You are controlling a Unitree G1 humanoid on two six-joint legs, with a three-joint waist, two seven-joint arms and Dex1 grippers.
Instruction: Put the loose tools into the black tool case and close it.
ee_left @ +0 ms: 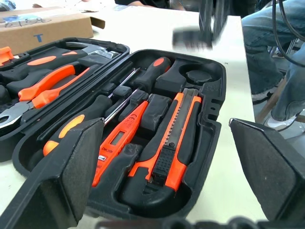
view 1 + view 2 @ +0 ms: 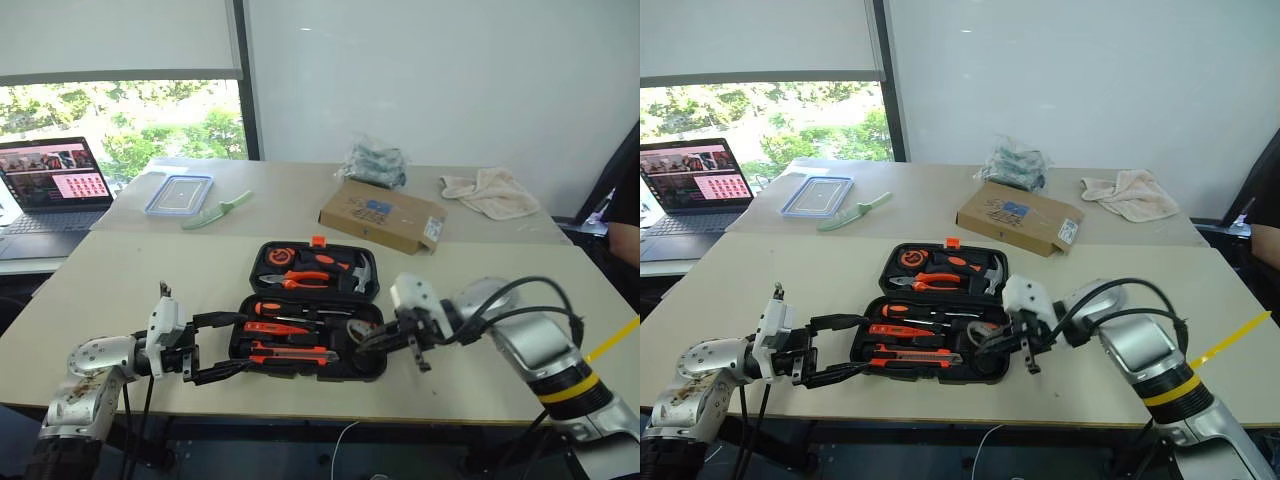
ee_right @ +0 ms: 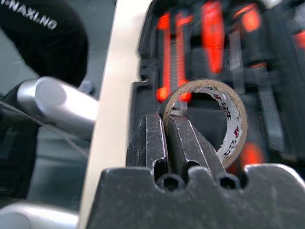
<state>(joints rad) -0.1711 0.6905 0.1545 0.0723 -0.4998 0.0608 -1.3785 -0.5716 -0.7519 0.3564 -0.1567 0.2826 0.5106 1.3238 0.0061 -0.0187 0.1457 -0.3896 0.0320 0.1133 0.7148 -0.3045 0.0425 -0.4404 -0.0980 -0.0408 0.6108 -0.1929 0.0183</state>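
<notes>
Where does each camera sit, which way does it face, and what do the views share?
Left and right eye views: on the head, facing forward and down over the table; both arms show, reaching to the black tool case.
Left wrist view: on the left wrist, facing the case beside the utility knife; the left gripper has its jaws open.
Right wrist view: on the right wrist, facing the case; the right gripper is shut on the tape roll.
All views share the case.

Head pair overhead; wrist cams close
</notes>
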